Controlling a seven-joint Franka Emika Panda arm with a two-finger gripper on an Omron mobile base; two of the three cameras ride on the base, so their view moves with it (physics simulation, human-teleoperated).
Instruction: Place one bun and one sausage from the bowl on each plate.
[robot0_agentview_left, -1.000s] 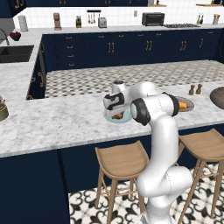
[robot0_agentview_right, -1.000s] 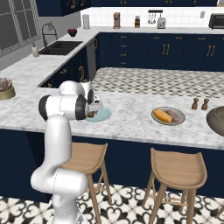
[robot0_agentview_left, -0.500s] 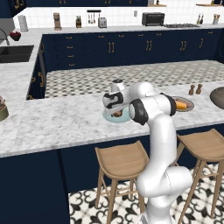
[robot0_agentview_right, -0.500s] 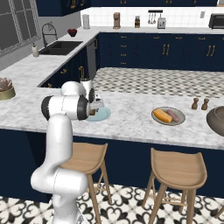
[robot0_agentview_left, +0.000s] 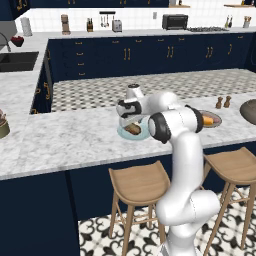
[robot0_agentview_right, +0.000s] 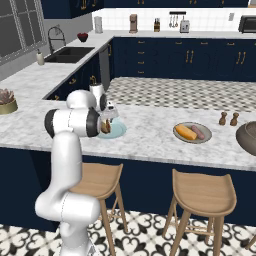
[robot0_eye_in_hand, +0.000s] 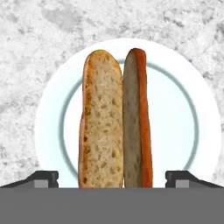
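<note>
The pale blue plate (robot0_eye_in_hand: 186, 109) lies on the marble counter straight under my hand. On it lies a bun (robot0_eye_in_hand: 101, 118), split open into two halves. My gripper (robot0_eye_in_hand: 113, 179) hangs open just above the bun, its fingertips (robot0_eye_in_hand: 43, 178) wide apart and holding nothing. In the base views the gripper (robot0_agentview_left: 131, 118) hovers over the blue plate (robot0_agentview_left: 142, 135) (robot0_agentview_right: 116, 132). The grey-tan plate (robot0_agentview_left: 214, 124) (robot0_agentview_right: 181, 127) to the right carries another bun (robot0_agentview_right: 186, 132) and a sausage (robot0_agentview_right: 199, 132). The dark stone bowl (robot0_agentview_left: 248, 110) (robot0_agentview_right: 247, 137) stands at the far right.
Two small wooden shakers (robot0_agentview_left: 222, 102) (robot0_agentview_right: 228, 119) stand behind the tan plate. Wooden stools (robot0_agentview_left: 140, 182) sit under the counter's near edge. A potted plant (robot0_agentview_right: 6, 100) is at the counter's far left.
</note>
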